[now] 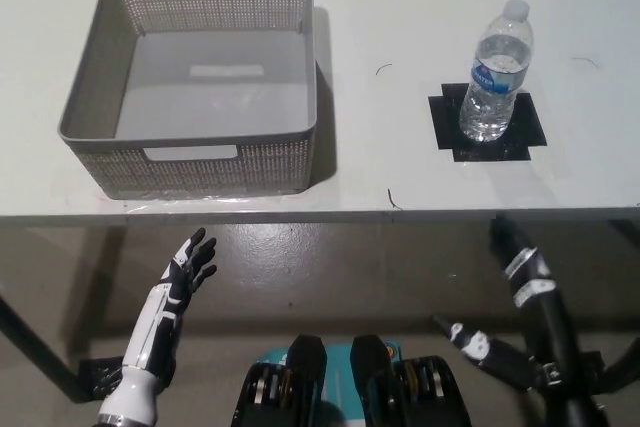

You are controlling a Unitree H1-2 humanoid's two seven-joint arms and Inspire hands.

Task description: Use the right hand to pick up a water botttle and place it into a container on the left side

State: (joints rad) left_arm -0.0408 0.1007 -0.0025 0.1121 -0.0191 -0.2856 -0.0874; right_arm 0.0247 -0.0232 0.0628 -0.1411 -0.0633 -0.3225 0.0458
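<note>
A clear water bottle (497, 72) with a blue label and white cap stands upright on a black tape square (487, 122) at the right of the white table. A grey woven basket (110, 67) sits at the table's left, with nothing inside. My black right hand (520, 257) is below the table's front edge, well short of the bottle, holding nothing; its fingers are hard to make out. My white left hand (190, 267) rests low at the left, below the basket, fingers spread open.
The white table's front edge (350, 215) runs across the middle of the picture. Bare tabletop lies between basket and bottle. A dark table leg (30, 352) slants at the lower left over the floor.
</note>
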